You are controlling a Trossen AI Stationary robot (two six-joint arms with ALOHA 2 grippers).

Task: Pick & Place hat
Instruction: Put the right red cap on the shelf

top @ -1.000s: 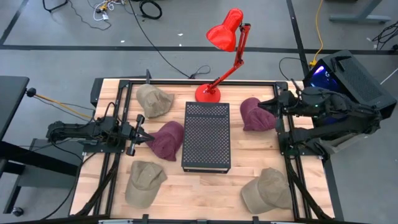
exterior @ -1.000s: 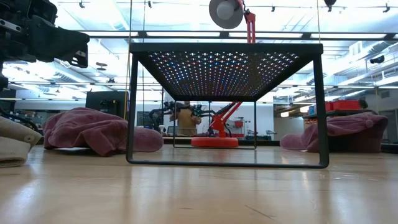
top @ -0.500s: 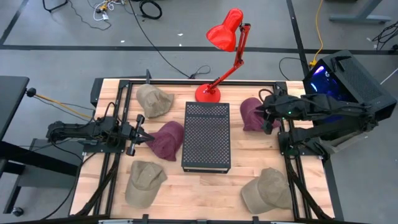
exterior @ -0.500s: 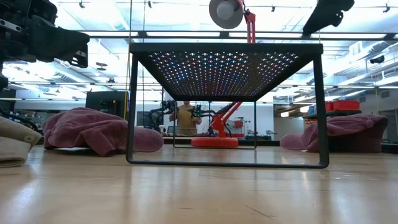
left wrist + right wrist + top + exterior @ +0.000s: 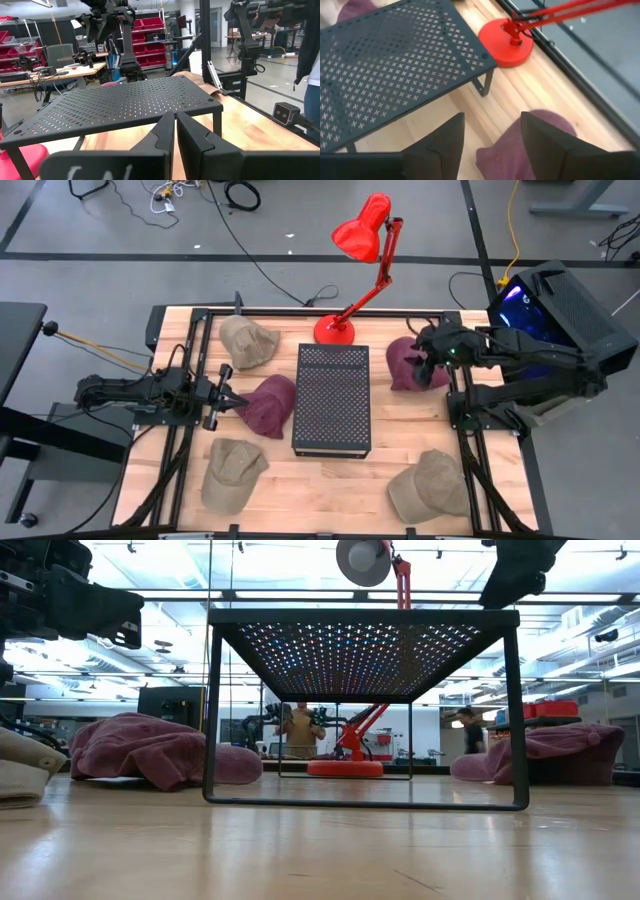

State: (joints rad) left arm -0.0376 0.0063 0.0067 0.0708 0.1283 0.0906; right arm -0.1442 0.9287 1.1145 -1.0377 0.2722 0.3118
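From the high view I have the right gripper (image 5: 424,352) over the maroon hat (image 5: 408,363) on the right side of the table (image 5: 330,485), just right of the black mesh stand (image 5: 333,399). I judge this as the approach step, before any grasp. The left gripper (image 5: 236,402) waits beside the other maroon hat (image 5: 268,405), left of the stand. I count two maroon hats and three tan ones: far left (image 5: 245,340), near left (image 5: 230,470), near right (image 5: 430,485). One red lamp (image 5: 362,250) stands at the far edge.

In the low view, the right arm hangs above the stand's right corner, with the maroon hat (image 5: 560,753) lying flat on the wood beyond.

The left wrist view shows its fingers (image 5: 162,135) pressed narrow, holding nothing.

In the right wrist view my fingers (image 5: 445,137) stand wide, straddling the hat (image 5: 520,145) below. Next I'd need to descend and close on the crown's loose fabric.
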